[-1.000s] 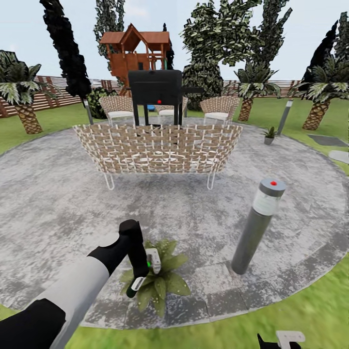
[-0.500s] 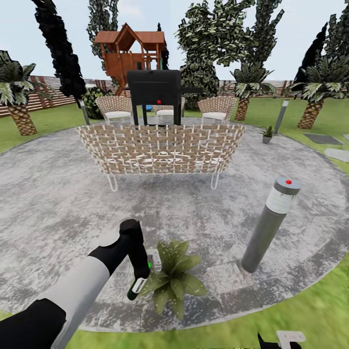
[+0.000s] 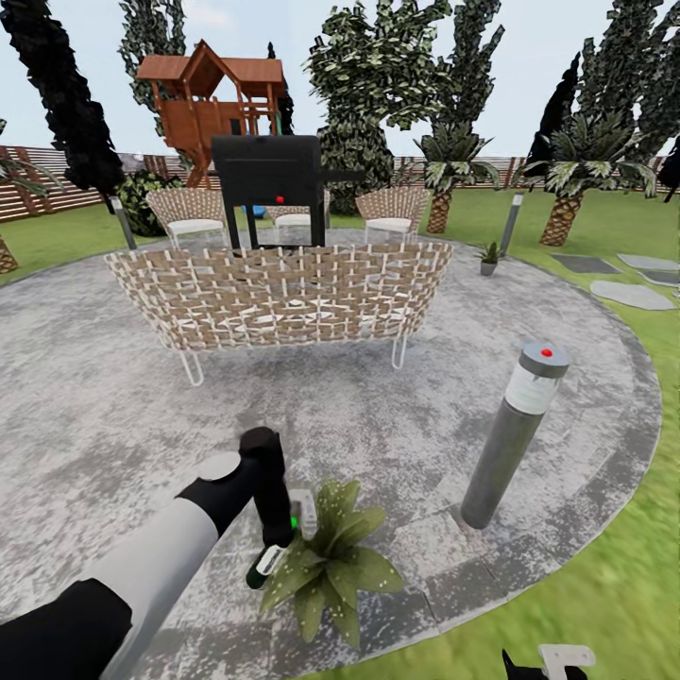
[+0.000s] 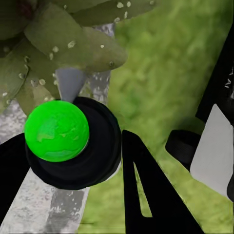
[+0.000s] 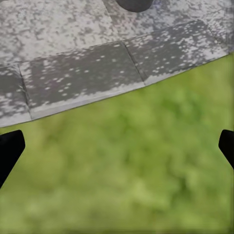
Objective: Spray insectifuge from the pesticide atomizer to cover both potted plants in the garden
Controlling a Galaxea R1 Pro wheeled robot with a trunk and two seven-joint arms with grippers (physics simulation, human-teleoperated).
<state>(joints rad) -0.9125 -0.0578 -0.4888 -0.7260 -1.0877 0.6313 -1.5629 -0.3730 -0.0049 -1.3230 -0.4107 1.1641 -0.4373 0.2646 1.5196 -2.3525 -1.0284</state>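
Head view first: the left pincer (image 3: 274, 552) was clamped on the pesticide atomizer (image 3: 266, 563), a dark green bottle with a white label. The words on the label were too small to read. The bottle pointed down, and a pale part of the pincer itself sat on the plant's side. The potted plant (image 3: 331, 565) was right next to the pincer, its leaves touching or nearly touching the bottle. Small pale drops dotted the leaves. It sat on the grey patio (image 3: 113, 425), near the grass edge. A grey bollard lamp (image 3: 515, 436) stood well apart from the pincer, past the plant. A second small potted plant (image 3: 488, 257) sat far off, behind the wicker seat (image 3: 279, 295). The right pincer (image 3: 543, 661) showed only a bit, so I could not tell its state here.

Left wrist view: a bright green ball (image 4: 56, 130) on a black round part sat between the dark fingers (image 4: 146, 195). Spotted leaves (image 4: 68, 39) were close ahead.

Right wrist view: the two fingertips (image 5: 9, 148) were far apart, holding nothing, over grass (image 5: 126, 175) beside the patio edge (image 5: 83, 73).
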